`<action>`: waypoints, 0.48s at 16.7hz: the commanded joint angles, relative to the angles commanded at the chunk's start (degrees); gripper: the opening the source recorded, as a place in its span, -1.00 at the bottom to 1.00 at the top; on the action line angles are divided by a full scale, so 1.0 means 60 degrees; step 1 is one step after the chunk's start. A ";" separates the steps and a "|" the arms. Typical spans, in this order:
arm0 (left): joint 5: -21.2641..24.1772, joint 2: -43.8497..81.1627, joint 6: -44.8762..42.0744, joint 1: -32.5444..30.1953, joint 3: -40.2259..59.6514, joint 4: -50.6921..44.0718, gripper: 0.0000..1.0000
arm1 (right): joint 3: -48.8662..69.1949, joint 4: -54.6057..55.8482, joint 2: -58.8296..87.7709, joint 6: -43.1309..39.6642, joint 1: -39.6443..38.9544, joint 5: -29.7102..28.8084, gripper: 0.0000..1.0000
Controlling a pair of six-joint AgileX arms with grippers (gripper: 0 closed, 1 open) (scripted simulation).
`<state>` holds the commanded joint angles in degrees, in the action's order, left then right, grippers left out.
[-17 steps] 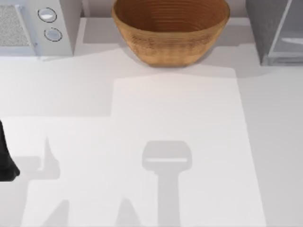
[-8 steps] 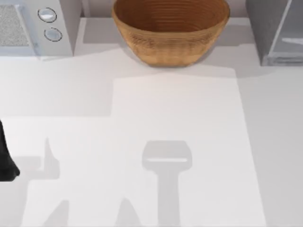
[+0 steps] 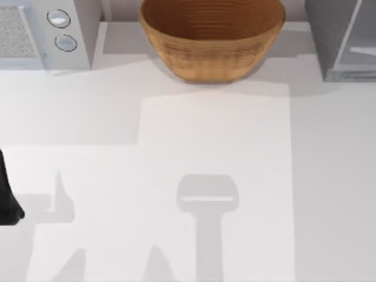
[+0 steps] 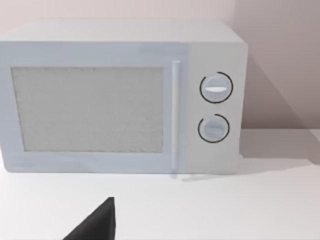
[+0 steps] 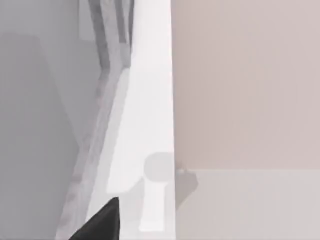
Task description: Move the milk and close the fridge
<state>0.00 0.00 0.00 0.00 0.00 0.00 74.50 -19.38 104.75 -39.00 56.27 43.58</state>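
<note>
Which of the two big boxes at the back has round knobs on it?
The white box at the table's back left: it has two round knobs, one above the other. The grey fridge at the back right shows none.

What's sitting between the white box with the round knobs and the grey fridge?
A big woven basket stands between the white box and the fridge, along the far edge of the table in the top view.
</note>
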 joint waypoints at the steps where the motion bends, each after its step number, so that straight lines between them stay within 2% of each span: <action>1: 0.0000 0.0000 0.0000 0.0000 0.0000 0.0000 1.00 | -0.0024 0.0237 0.0010 0.0258 -0.0259 -0.0092 1.00; 8: 0.0000 0.0000 0.0000 0.0000 0.0000 0.0000 1.00 | -0.0075 0.0506 -0.0053 0.0490 -0.0429 -0.0182 1.00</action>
<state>0.00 0.00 0.00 0.00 0.00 0.00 74.05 -16.35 104.43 -36.07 53.69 42.49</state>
